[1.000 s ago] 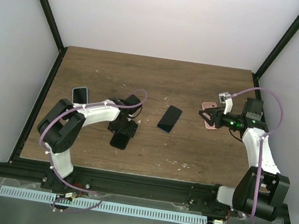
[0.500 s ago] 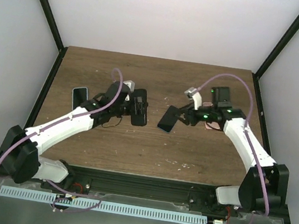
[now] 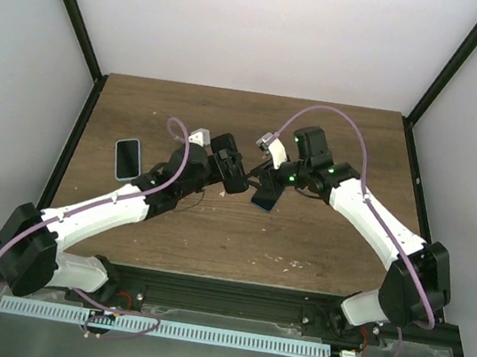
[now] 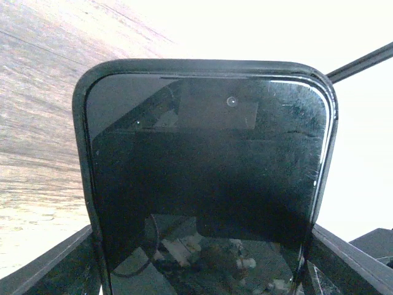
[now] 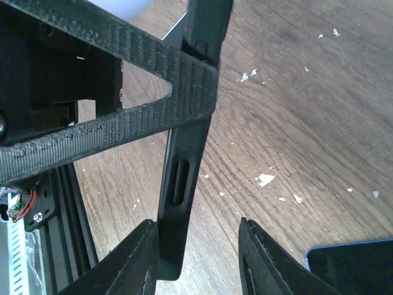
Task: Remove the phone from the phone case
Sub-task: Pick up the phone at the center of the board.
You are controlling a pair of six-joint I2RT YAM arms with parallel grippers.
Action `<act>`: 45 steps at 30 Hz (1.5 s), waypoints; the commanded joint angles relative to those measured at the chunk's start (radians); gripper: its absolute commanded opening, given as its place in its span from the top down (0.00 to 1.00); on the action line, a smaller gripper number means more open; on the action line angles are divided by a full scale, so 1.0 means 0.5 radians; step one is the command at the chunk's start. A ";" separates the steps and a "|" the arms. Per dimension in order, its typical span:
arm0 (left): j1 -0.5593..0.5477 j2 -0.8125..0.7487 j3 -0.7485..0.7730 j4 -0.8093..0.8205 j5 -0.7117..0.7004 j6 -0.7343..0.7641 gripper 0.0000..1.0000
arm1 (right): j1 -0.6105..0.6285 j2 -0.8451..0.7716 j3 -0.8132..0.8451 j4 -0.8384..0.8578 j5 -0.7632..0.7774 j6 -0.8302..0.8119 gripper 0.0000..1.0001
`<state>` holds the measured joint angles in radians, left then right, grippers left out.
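Note:
My left gripper (image 3: 226, 160) is shut on the phone in its black case (image 3: 233, 171) and holds it above the middle of the table. In the left wrist view the cased phone (image 4: 206, 153) fills the frame, its lower end between my left gripper's (image 4: 202, 273) fingers (image 4: 55, 270). My right gripper (image 3: 261, 176) is right next to it, open. In the right wrist view the case's black side edge with a slot (image 5: 181, 178) stands between my right gripper's (image 5: 199, 264) fingers, against the left finger (image 5: 132, 264). A ribbed finger of the left gripper (image 5: 123, 104) crosses above.
A second dark phone (image 3: 265, 198) lies on the wooden table (image 3: 318, 244) just under the right gripper; its blue-rimmed corner shows in the right wrist view (image 5: 356, 270). A blue-cased phone (image 3: 127, 157) lies at the left. White flecks dot the wood.
The left arm has lifted the cased phone off the table and carried it right towards the centre. The right arm has swung left from the table's right side to meet it.

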<state>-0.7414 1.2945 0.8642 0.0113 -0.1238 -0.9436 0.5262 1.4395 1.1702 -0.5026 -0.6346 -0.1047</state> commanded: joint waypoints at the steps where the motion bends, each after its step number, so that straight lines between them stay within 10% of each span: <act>1: -0.018 -0.096 -0.041 0.254 -0.121 -0.095 0.48 | 0.036 0.072 0.085 0.069 0.070 0.156 0.63; 14: -0.040 -0.135 -0.100 0.297 -0.221 -0.103 0.49 | 0.177 0.188 0.162 0.035 -0.088 0.151 0.67; 23: -0.057 -0.233 -0.126 0.235 -0.339 -0.066 0.35 | 0.178 0.187 0.185 0.083 -0.053 0.270 0.99; 29: -0.050 -0.282 -0.184 0.515 -0.007 0.427 0.00 | 0.128 0.142 0.187 -0.011 -0.120 0.217 0.99; 38: 0.405 -0.719 -0.769 1.139 1.226 0.653 0.09 | -0.250 -0.282 -0.020 -0.292 -0.970 -0.369 0.99; 45: 0.418 -0.560 -0.604 1.170 1.781 0.615 0.27 | -0.248 -0.495 -0.311 -0.151 -1.263 -0.259 0.99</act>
<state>-0.5400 0.9764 0.5114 0.4931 0.5407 -0.6350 0.4019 1.2221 1.0428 -0.6132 -1.0916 -0.2062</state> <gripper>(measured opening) 0.760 0.126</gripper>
